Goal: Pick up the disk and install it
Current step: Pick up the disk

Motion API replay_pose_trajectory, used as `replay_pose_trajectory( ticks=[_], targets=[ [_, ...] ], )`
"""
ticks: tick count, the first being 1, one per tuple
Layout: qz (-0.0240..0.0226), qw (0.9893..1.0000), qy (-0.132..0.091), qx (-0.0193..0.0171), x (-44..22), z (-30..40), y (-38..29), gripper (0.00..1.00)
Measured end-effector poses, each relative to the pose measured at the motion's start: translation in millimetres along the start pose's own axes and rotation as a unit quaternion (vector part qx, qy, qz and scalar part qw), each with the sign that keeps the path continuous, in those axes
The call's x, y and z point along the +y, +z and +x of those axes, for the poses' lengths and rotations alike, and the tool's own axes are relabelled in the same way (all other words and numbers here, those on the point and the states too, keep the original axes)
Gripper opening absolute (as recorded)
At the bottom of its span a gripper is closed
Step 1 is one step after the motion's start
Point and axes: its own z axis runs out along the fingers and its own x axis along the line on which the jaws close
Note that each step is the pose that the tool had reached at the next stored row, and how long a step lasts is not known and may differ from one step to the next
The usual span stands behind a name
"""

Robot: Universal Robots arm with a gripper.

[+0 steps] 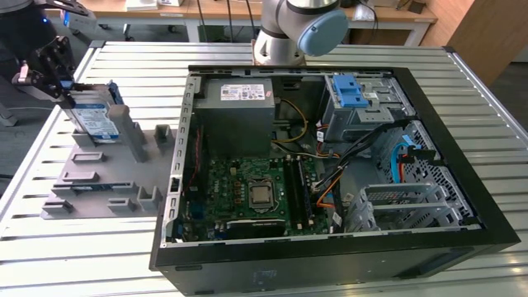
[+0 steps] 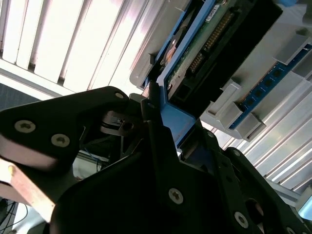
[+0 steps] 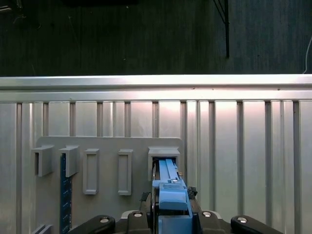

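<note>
The claw (image 1: 68, 93) hung off the exterior view's left of the open computer case (image 1: 330, 267), over the far end of a grey slotted fixture plate (image 1: 99, 176) that lay on the slatted metal surface (image 1: 83, 260) just beside the case. Its black fingers (image 3: 145, 197) were drawn in close on either side of the blue carrier frame of the disk (image 1: 93, 120), pinching the frame's upper edge. In the first wrist view the frame sat tight between them with no gap showing.

The disk stood on edge, upright, with its lower end in the plate's raised end slot (image 3: 163, 155), outside the case and apart from its left wall. Its silver face and blue-and-white label were turned toward the exterior camera. In the second wrist view the disk's (image 2: 204, 46) green circuit side and connector pins showed beyond the claw (image 2: 163, 114).

Inside the case, the grey power supply (image 1: 239, 105) sat at the far side, the green motherboard (image 1: 256, 192) lay on the floor, and a grey drive cage with a blue latch (image 1: 357, 94) stood in the far corner toward the exterior view's right. The arm's base joints (image 1: 293, 28) rose just behind the case.
</note>
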Motion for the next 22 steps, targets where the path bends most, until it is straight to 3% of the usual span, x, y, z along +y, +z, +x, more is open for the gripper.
replay_pose_trajectory(
  ticks=[6, 7, 12, 13, 18, 22],
  targets=[
    [0.0001, 1.0, 0.0, 0.0, 0.0, 0.0, 0.1, 0.38],
    [0.0, 1.0, 0.0, 0.0, 0.0, 0.0, 0.0, 0.44],
    [0.0, 1.0, 0.0, 0.0, 0.0, 0.0, 0.0, 0.43],
    [0.0, 1.0, 0.0, 0.0, 0.0, 0.0, 0.0, 0.37],
    [0.0, 1.0, -0.001, 0.0, 0.0, 0.0, 0.0, 0.37],
    [0.0, 1.0, -0.001, 0.0, 0.0, 0.1, -4.1, 0.37]
  ],
)
